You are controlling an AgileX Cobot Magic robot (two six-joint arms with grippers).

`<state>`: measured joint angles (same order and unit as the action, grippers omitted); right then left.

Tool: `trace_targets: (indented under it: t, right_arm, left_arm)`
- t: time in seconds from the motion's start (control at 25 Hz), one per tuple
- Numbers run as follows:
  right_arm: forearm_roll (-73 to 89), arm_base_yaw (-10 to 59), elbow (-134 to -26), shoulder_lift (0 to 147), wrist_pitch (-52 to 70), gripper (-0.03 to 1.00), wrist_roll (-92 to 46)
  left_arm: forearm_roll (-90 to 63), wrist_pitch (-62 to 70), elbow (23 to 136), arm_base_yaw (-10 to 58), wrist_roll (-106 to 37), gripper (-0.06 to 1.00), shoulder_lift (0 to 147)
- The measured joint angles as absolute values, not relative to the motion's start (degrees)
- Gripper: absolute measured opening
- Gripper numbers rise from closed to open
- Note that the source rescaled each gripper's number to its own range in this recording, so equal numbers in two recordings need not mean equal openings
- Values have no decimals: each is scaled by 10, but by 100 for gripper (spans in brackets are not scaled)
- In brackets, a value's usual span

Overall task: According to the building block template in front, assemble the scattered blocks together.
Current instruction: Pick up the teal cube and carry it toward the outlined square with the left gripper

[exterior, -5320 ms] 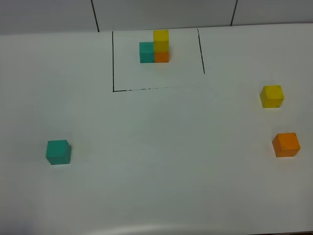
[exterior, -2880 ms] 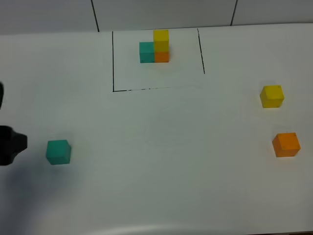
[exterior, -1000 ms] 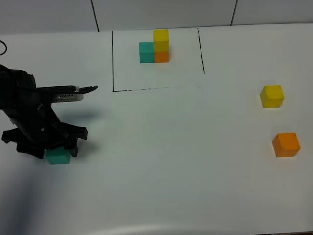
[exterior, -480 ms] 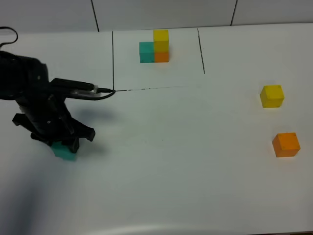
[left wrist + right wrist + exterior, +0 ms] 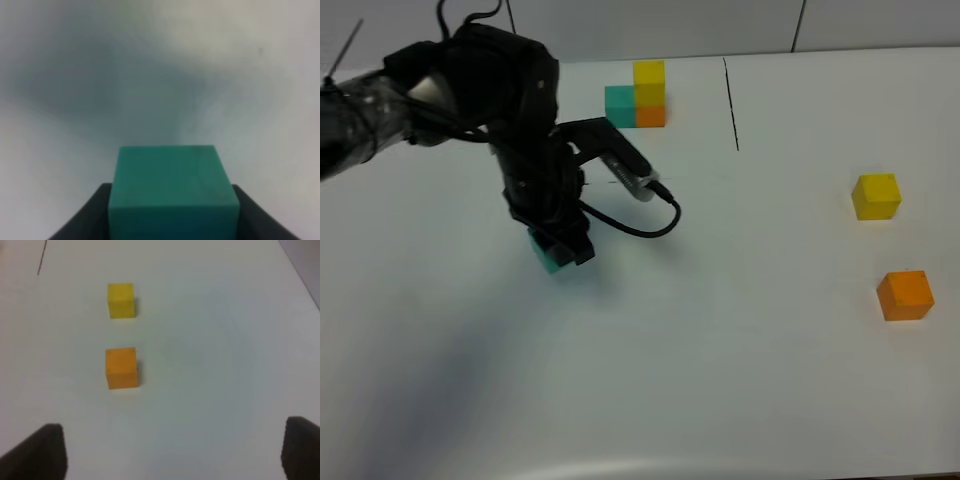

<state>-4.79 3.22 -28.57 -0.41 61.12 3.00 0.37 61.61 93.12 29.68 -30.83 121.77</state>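
Note:
My left gripper (image 5: pixel 561 248) is shut on the teal cube (image 5: pixel 549 259), left of the table's middle and close to the surface; I cannot tell whether the cube touches it. In the left wrist view the teal cube (image 5: pixel 172 187) sits between the dark fingers (image 5: pixel 90 217). The template (image 5: pixel 638 95), teal joined to orange with yellow on top, stands at the back inside the black frame (image 5: pixel 731 105). The loose yellow cube (image 5: pixel 876 195) and orange cube (image 5: pixel 906 295) lie at the right. The right wrist view shows the yellow cube (image 5: pixel 121 300), the orange cube (image 5: pixel 121 367), and my right gripper (image 5: pixel 175 460) open, in front of them.
The left arm and its cable (image 5: pixel 640 190) cover the left part of the black frame. The white table (image 5: pixel 740 350) runs to a grey wall at the back.
My left arm came in, closed on the teal cube at the front left and has carried it right and toward the back. The yellow and orange cubes have not moved.

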Motion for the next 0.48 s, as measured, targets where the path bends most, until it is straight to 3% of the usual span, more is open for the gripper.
trace_targets:
  t: [0.48]
  right_arm:
    - [-45,32,-286,-4,611,95,30]
  left_arm:
    - [0,682,1247,381,-442,0,1391]
